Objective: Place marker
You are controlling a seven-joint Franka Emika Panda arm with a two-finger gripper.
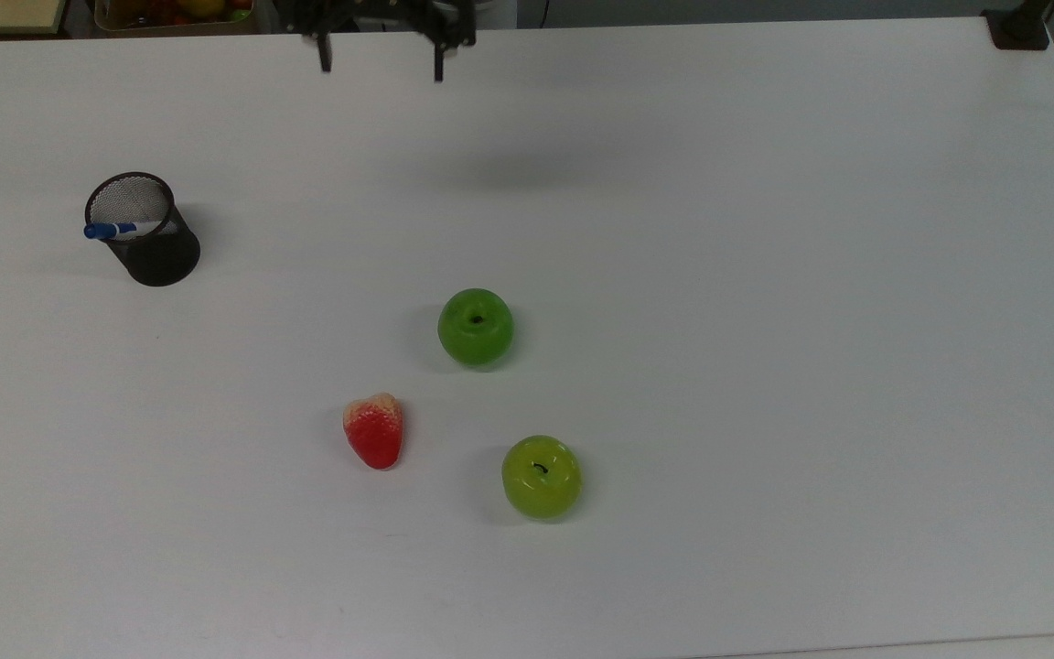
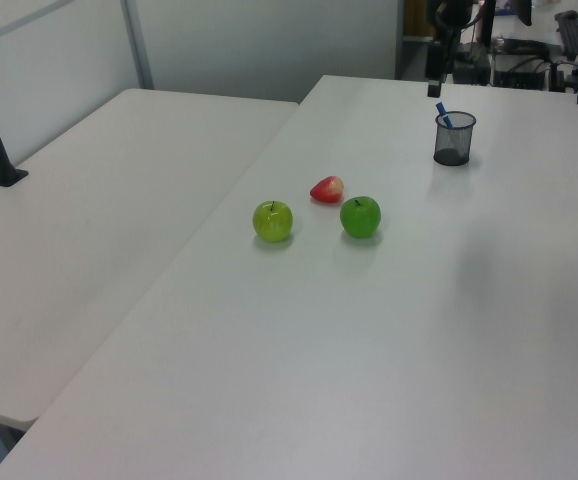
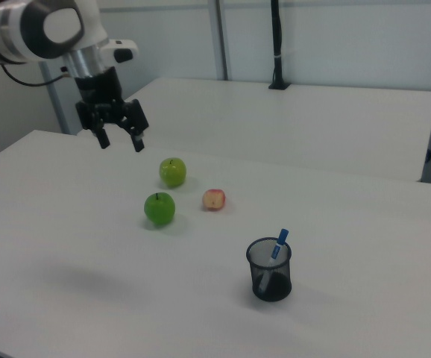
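Note:
The marker (image 1: 121, 229), white with a blue cap, stands tilted inside a black mesh cup (image 1: 161, 261) at the top view's left, its blue cap sticking over the rim. In the right view the marker (image 3: 279, 245) leans in the same cup (image 3: 271, 287), and in the left view its blue cap (image 2: 442, 114) pokes out of the cup (image 2: 452, 146). My gripper (image 1: 381, 66) hangs open and empty over the table's far edge, well away from the cup. The right view has the gripper (image 3: 120, 142) high above the table, fingers spread.
Two green apples (image 1: 476, 327) (image 1: 542, 477) and a red strawberry (image 1: 374, 430) lie mid-table. A black post base (image 1: 1021, 27) sits at the top view's upper right corner. A second table (image 2: 89, 200) adjoins in the left view.

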